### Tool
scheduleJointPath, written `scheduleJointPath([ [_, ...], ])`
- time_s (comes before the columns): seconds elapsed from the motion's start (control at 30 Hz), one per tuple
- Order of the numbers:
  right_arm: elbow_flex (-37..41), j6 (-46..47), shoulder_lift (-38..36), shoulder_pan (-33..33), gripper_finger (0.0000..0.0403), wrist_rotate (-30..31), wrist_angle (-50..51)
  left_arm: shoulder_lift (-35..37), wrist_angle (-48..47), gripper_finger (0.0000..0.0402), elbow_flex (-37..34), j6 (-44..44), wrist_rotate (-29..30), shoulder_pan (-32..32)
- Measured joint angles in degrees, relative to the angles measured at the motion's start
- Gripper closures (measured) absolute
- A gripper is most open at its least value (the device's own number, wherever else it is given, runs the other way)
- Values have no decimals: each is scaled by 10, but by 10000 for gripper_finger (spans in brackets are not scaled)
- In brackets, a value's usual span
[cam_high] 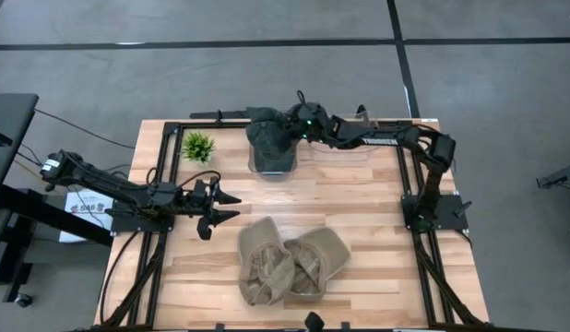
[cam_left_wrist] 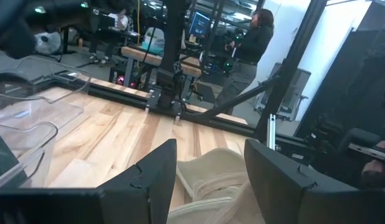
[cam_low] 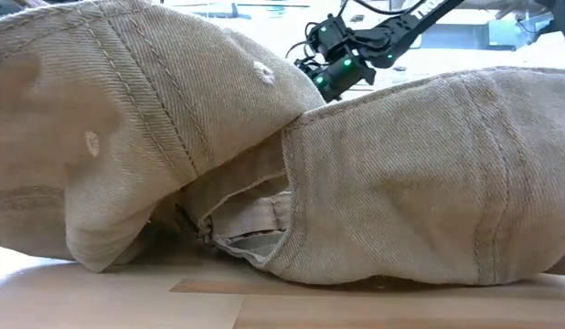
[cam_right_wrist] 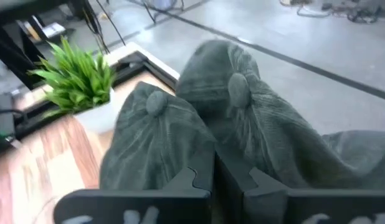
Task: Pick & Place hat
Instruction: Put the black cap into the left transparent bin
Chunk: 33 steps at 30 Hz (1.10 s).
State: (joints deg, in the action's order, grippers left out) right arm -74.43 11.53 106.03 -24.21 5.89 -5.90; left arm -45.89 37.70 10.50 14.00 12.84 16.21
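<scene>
The wooden table [cam_high: 377,198] takes up most of the floor here, framed by black rails, with both dark arms reaching in over it. The biggest thing on it is the heap of tan hats [cam_high: 287,263], lying ahead of and just to one side of the left gripper [cam_high: 222,205], near the front edge of the table; from table height they fill nearly everything, one tan hat [cam_low: 118,119] overlapping another [cam_low: 438,174]. The left gripper hovers low over the bare wood with its fingers [cam_left_wrist: 156,174] partly open and nothing between them, the tan brims showing just beyond the tips. Across the table, well apart from that heap, the right gripper [cam_high: 287,124] sits over a pile of dark grey hats [cam_high: 269,138] in a clear container [cam_high: 271,164] at the back edge. Its fingers [cam_right_wrist: 202,180] are pressed together, right down against the grey cloth, though I cannot tell whether any fabric is pinched between them. Two grey crowns with their top buttons lie just past its tips [cam_right_wrist: 242,112]. A small green plant [cam_high: 198,146] stands beside that pile, near the back rail. Beyond the table a person [cam_left_wrist: 248,50] stands in the room.
</scene>
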Motion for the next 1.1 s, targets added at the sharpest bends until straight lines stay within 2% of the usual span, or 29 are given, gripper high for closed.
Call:
scheduleJointPath([
  [0.23,-31,-13,24,-4,403,0,30,0,-7,215,0,0,0,0],
  [0.4,-31,-17,-5,2,403,6,29,0,-11,215,0,0,-1,0],
  [0.63,-31,-30,-61,21,403,88,83,0,-18,215,0,0,-1,0],
  [0.77,-32,-28,-76,37,403,184,144,0,-18,215,0,0,-1,0],
  [0.83,-32,-20,-76,41,403,213,167,0,-18,215,0,0,-1,0],
  [1.1,-31,3,-30,30,403,214,157,0,-17,215,0,0,-1,0],
])
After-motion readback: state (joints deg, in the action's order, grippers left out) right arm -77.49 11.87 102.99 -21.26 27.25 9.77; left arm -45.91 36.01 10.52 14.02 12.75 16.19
